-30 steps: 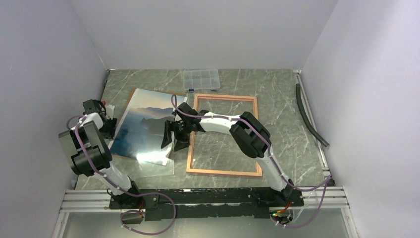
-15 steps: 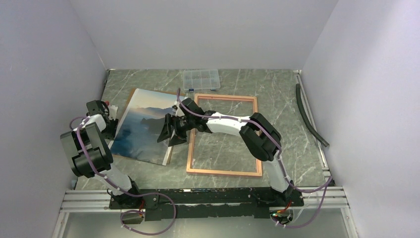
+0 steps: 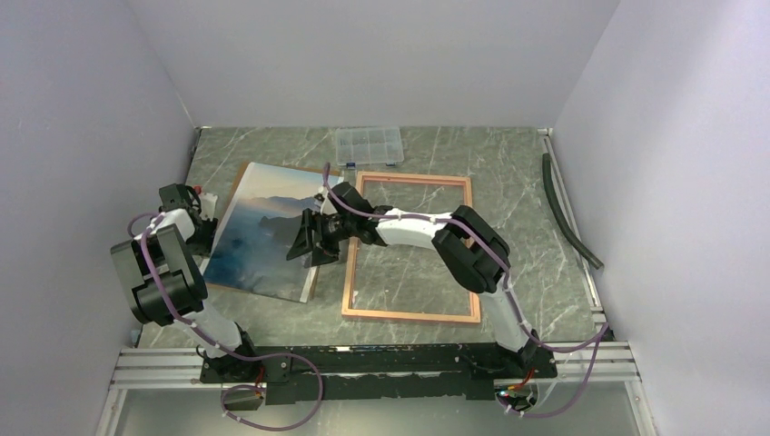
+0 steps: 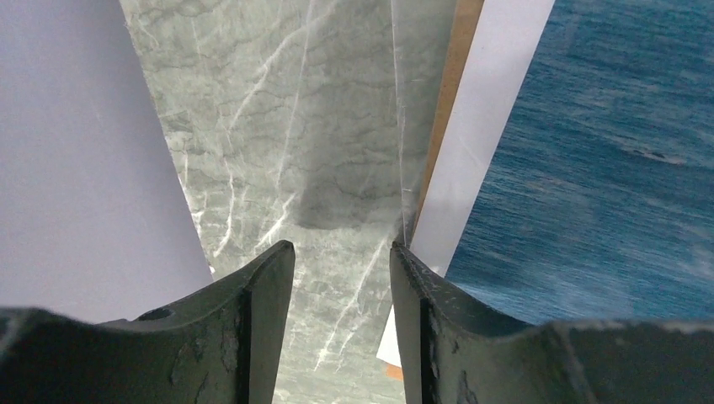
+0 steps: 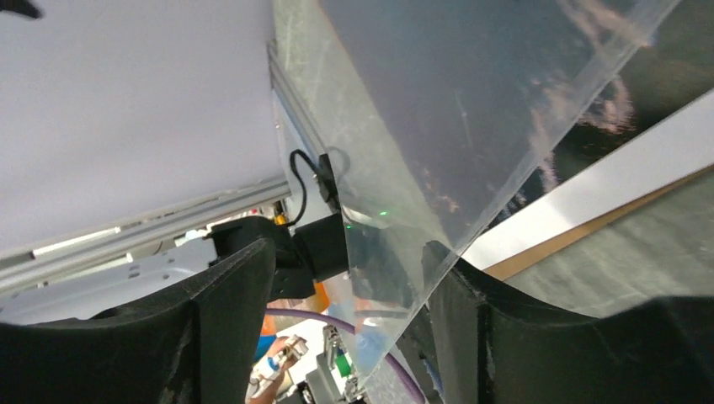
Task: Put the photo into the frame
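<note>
Toward the tabletop's left edge, the left gripper stands with jaws apart beside the one photo: dark mountains, pale blue sky, flat on one brown board. The right gripper's parted jaws straddle one clear pane. One pinkish frame lies right of centre.

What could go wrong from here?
1. The clear pane runs tilted between the right tool's open jaws, unclamped; it may slide off.
2. The left tool sits at the stacked edges of photo and backing board; closing could pinch both.
</note>
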Available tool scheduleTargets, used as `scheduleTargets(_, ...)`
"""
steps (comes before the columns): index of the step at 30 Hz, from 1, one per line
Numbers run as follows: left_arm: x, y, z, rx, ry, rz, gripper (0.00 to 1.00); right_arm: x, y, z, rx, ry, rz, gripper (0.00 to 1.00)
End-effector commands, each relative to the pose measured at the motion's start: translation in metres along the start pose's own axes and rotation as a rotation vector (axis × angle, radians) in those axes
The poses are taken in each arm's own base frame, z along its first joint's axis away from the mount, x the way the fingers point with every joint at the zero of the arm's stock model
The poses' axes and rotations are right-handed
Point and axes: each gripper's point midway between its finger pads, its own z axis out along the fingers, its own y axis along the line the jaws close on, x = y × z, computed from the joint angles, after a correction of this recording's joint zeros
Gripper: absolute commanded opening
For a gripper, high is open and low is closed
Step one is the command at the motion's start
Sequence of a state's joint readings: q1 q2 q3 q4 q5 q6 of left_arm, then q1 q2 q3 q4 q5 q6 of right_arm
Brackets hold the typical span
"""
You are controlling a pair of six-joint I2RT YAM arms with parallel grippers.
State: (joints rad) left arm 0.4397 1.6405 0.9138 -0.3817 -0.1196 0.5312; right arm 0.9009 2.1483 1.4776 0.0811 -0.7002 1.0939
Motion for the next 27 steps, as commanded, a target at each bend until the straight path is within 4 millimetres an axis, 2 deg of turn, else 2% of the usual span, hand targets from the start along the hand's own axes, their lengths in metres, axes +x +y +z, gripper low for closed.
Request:
scheduleTargets(1,0.015,-0.032,-0.007,0.155,0.054,0.001,0.52,-0.014,0.003,-0.001,0.010,-0.051,-0.023,0.64)
scheduleTargets(7,-0.001,-0.017,-0.025,0.198,0.028,-0.041,0.54,-0.032,0.010,-0.009,0.029,-0.095,-0.062,0.29)
scheduleTargets(10,-0.009,-0.007,-0.034,0.178,0.008,-0.047,0.57,-0.034,0.017,-0.012,0.019,-0.100,-0.077,0.17)
scheduleTargets(13,-0.017,0.005,-0.044,0.158,-0.008,-0.060,0.64,-0.036,0.027,-0.020,0.016,-0.107,-0.110,0.05)
scheduleTargets(15,-0.025,0.012,-0.053,0.154,-0.026,-0.073,0.74,-0.038,0.037,-0.030,0.012,-0.115,-0.138,0.00)
scheduleTargets(17,-0.034,0.017,-0.064,0.156,-0.049,-0.084,0.90,-0.039,0.053,-0.046,0.008,-0.131,-0.189,0.00)
scheduleTargets(18,-0.038,0.016,-0.070,0.168,-0.054,-0.092,0.94,-0.039,0.062,-0.056,0.008,-0.142,-0.220,0.00)
scheduleTargets(23,-0.059,0.003,-0.090,0.198,-0.099,-0.074,0.94,-0.032,0.092,-0.121,-0.008,-0.209,-0.329,0.00)
scheduleTargets(25,-0.067,-0.004,-0.098,0.212,-0.122,-0.063,0.94,-0.027,0.088,-0.150,0.019,-0.241,-0.355,0.00)
scheduleTargets(27,-0.074,-0.011,-0.105,0.223,-0.135,-0.050,0.94,-0.025,0.069,-0.180,0.111,-0.300,-0.378,0.00)
